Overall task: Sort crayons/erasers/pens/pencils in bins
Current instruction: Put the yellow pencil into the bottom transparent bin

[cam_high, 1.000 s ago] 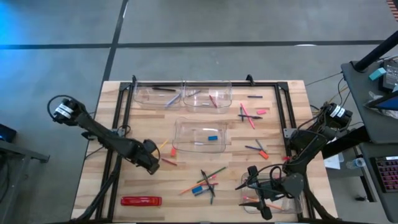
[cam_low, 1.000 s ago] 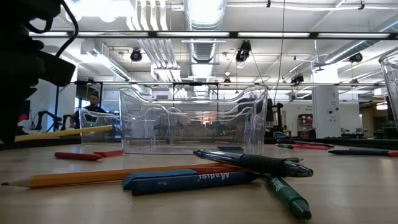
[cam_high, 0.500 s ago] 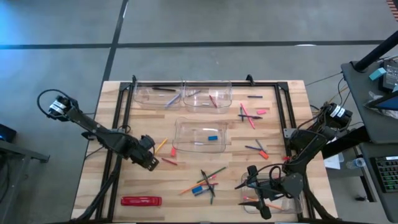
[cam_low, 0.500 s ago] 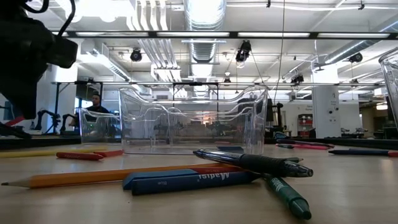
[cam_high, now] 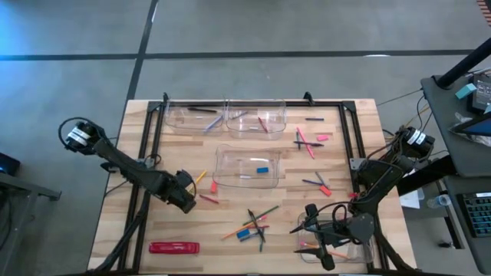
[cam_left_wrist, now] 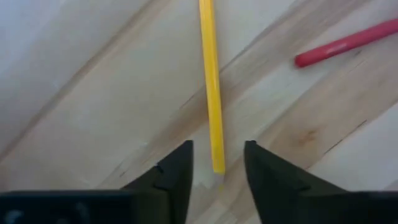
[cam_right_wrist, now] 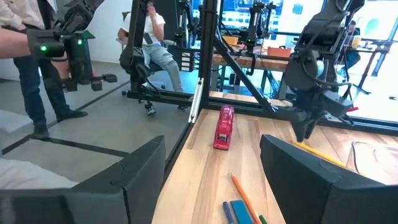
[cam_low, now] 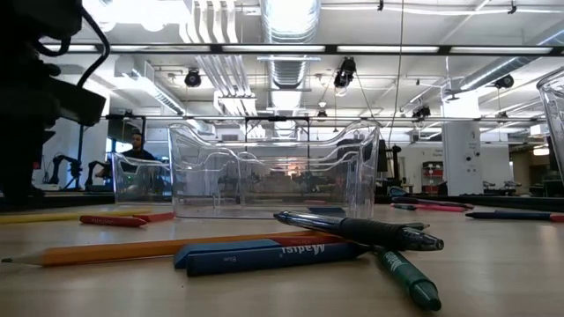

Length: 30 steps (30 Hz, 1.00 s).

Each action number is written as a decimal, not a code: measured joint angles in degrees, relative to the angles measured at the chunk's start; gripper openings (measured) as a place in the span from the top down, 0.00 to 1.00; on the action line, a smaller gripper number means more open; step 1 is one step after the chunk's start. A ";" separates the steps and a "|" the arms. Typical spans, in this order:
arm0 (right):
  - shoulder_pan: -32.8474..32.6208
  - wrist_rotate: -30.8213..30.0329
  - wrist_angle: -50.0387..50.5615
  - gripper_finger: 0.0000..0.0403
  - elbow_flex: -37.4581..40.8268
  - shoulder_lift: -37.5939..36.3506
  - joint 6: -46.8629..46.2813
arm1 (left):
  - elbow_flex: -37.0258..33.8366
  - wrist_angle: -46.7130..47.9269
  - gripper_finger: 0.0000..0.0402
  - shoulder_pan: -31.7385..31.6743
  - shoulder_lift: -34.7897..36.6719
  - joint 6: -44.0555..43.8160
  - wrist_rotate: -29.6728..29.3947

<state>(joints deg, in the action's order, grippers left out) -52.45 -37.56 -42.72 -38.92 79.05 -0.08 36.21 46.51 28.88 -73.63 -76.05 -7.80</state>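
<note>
My left gripper stands open low over the table's left middle, one finger on each side of the near end of a yellow pencil without touching it. The pencil lies flat on the wood. A red crayon lies just beside it. Four clear bins stand on the table: two at the far edge, one in the middle, one near right. My right gripper waits open at that near-right bin.
Loose pens, pencils and crayons lie near the front middle and right of the middle bin. A long red flat pack lies near left. A black frame borders the table. People stand beyond the table.
The yellow pencil, held up tilted above the table a second ago, has come down and now lies flat, free between my left gripper's fingers. My left arm dipped toward the table's left and came back.
</note>
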 joint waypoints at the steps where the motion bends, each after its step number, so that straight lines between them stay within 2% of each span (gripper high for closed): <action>1: 0.00 0.00 0.02 0.38 0.00 0.00 0.01 | 0.00 -0.03 0.64 0.00 -0.74 0.11 0.52; 5: 0.00 0.02 0.07 0.38 0.00 0.00 0.07 | 0.00 -0.04 0.56 0.00 -3.76 0.20 2.97; 11: 0.00 0.02 0.09 0.38 0.00 0.00 0.07 | 0.20 -0.34 0.57 -0.01 -9.10 0.44 3.92; 18: 0.00 0.01 0.09 0.38 0.00 0.00 0.07 | 0.23 -2.60 0.70 -0.13 -14.11 2.94 6.31; 30: 0.00 0.02 0.18 0.38 0.00 0.00 0.07 | 0.15 -2.21 0.91 -1.31 -14.09 2.95 7.73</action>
<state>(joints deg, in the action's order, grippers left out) -52.45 -37.54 -42.54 -38.92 79.05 -0.01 36.36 44.30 27.57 -87.72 -73.10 -0.07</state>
